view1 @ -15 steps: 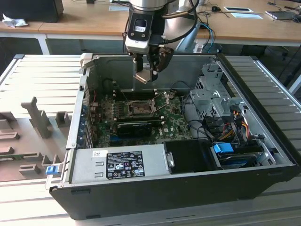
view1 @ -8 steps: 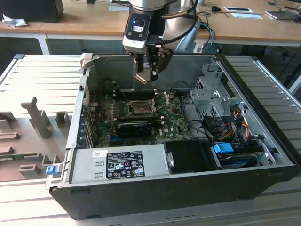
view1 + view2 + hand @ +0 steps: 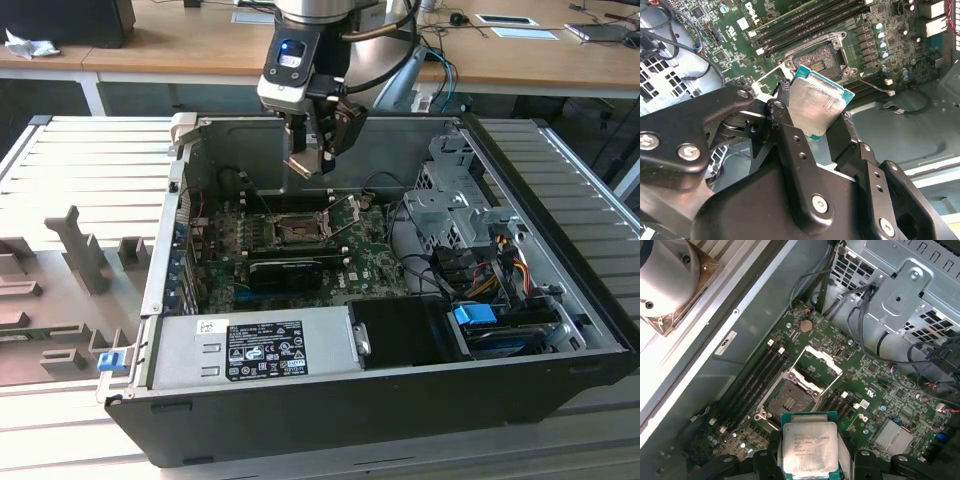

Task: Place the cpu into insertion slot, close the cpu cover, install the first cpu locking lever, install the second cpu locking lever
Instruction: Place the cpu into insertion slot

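where the two black fingers (image 3: 782,117) of the gripper (image 3: 318,155) press on opposite edges of the cpu (image 3: 810,450), the chip is clamped and carried in the air. its silvery top faces the first wrist view, with its green rim showing round it. holding it by the edges looks deliberate, since that leaves the underside free to meet the socket. it touches nothing but the fingers.

just beyond it lies the insertion slot (image 3: 787,400), a dark square with a metal rim and nothing seated in it. judging from both wrist views, the chip hangs near the slot but off to one side, not squarely over it. past the slot the cpu cover (image 3: 825,359) stands swung up, a thin silver frame with an open centre. it seems raised so that the socket is open from above. none of the four steps looks finished, and the work stands at bringing the chip to the socket.

the long black memory slots (image 3: 752,380) run beside the socket on the green motherboard (image 3: 880,390). farther out, in the exterior view, the open computer case (image 3: 350,420) lies on its side on a ribbed table (image 3: 90,150), so the board faces up toward the arm. the grey power supply (image 3: 250,350) sits along the near wall, and the drive cage (image 3: 455,195) is at the exterior view's right.
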